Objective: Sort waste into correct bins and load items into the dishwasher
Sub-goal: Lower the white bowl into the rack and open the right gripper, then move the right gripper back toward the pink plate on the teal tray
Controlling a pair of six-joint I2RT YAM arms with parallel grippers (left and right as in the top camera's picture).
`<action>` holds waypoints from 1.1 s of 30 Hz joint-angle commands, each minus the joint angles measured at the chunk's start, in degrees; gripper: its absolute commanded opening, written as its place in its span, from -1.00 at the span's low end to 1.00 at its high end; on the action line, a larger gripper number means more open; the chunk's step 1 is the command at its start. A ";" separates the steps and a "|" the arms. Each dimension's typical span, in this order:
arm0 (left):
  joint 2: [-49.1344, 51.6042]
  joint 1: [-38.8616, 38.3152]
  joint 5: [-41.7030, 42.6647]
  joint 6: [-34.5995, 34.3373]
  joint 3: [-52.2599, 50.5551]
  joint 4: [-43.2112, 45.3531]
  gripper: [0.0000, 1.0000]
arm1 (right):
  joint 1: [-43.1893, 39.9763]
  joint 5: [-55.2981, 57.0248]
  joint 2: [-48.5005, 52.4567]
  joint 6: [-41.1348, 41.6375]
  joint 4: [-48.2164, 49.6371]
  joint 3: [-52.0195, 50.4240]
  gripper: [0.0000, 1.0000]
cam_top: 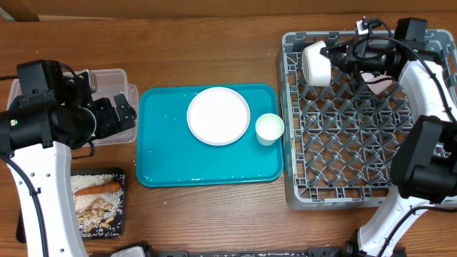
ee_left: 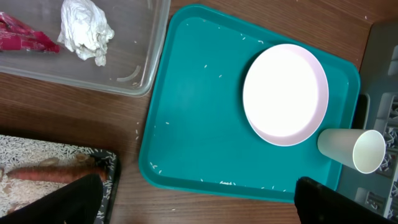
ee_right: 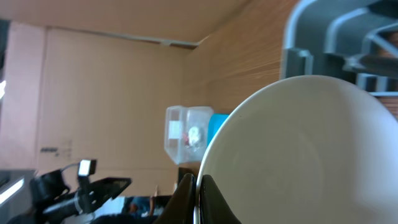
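1. Holding a white bowl (cam_top: 316, 63) on its side, the right gripper (cam_top: 341, 57) was clamped thinly on the bowl's rim, above the far left corner of the grey dish rack (cam_top: 343, 153).
2. The left gripper (cam_top: 121, 114) hung with its jaws wide apart and nothing between them, over the clear tub (cam_top: 107, 77), which held a red wrapper (ee_left: 25, 34) and a ball of tissue (ee_left: 86, 28).
3. A pale plate lay on the teal tray (cam_top: 171, 150); a small white cup (cam_top: 269, 129) stood upright at the tray's right edge, just beside the rack.
4. Rice, scraps and a carrot (cam_top: 96, 189) lay in the black tray (cam_top: 121, 214) on the tabletop.
5. Risk: the pinch on the rim looked slight, so the bowl could have swung or slipped free if lowered quickly.
6. Risk: released off-centre, the bowl could have caught a peg, tipped and settled crooked, or toppled over the rack's near wall.
7. Risk: the upright cup could have tipped over if an arm brushed it.
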 commanded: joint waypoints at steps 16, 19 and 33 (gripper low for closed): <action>-0.04 0.31 -0.11 0.87 1.03 0.09 1.00 | -6.05 12.72 0.42 -1.09 -5.66 -0.55 -0.92; -0.04 0.31 -0.11 0.87 1.03 0.09 1.00 | -7.06 12.94 0.37 -3.17 -5.73 -0.48 -0.67; -0.04 0.31 -0.11 0.87 1.03 0.09 1.00 | -8.52 20.13 -7.23 -6.97 -7.80 3.39 0.08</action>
